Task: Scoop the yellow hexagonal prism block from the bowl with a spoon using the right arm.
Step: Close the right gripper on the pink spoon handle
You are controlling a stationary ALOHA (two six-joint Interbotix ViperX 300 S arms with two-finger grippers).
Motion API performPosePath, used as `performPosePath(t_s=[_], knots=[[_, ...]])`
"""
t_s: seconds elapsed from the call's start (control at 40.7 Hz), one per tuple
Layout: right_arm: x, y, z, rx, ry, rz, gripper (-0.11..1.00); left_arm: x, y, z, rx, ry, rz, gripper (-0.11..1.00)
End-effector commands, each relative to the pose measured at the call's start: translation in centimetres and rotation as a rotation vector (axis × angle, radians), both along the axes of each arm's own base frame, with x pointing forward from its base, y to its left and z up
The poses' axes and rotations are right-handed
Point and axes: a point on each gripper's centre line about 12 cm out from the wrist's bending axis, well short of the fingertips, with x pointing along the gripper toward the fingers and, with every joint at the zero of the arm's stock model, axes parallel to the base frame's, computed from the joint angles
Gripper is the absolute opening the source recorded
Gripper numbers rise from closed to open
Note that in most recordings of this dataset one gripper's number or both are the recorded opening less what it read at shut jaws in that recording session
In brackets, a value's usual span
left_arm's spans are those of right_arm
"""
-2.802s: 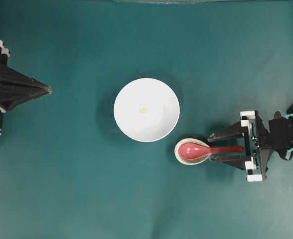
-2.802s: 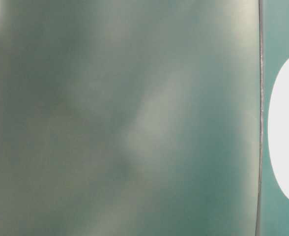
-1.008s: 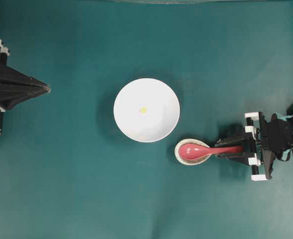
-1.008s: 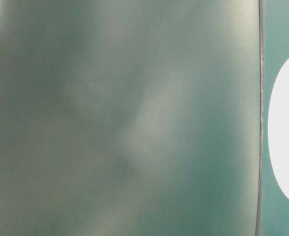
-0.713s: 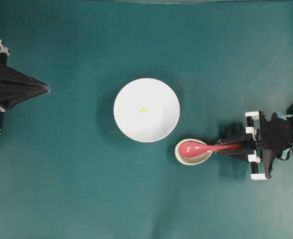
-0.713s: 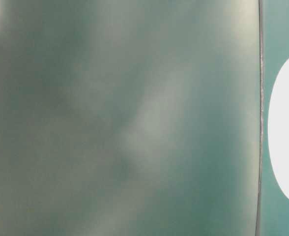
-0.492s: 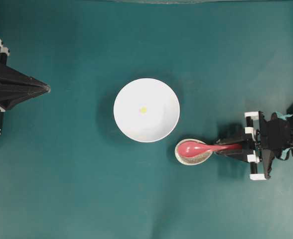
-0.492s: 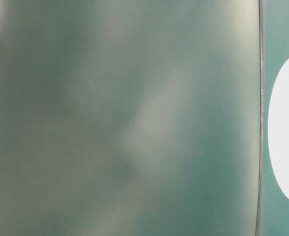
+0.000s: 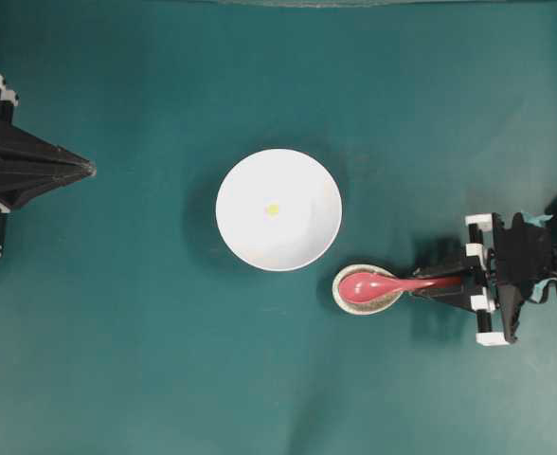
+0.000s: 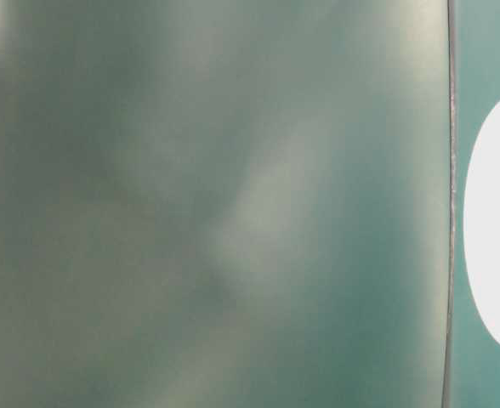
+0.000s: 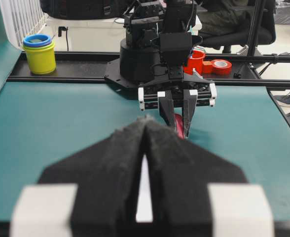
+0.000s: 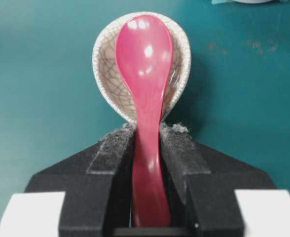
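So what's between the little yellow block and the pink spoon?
Overhead: only the white bowl's floor and rim, then a sliver of teal table and the small cream dish's rim, separate the yellow block from the spoon.

readable text: none | labels, brands, numbers, signs: you have none to read in any view | table-level view: too blurred for you to make out any marking
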Motion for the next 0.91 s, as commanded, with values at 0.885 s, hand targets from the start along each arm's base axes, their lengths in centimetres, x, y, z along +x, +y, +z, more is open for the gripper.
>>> performPosePath(t_s=[0.885], knots=[[-0.2,-0.26,0.33,0.021,-0.007,-0.013,0.42,0.26,-0.01,1.05,0.002,-0.026,-0.001,0.0]])
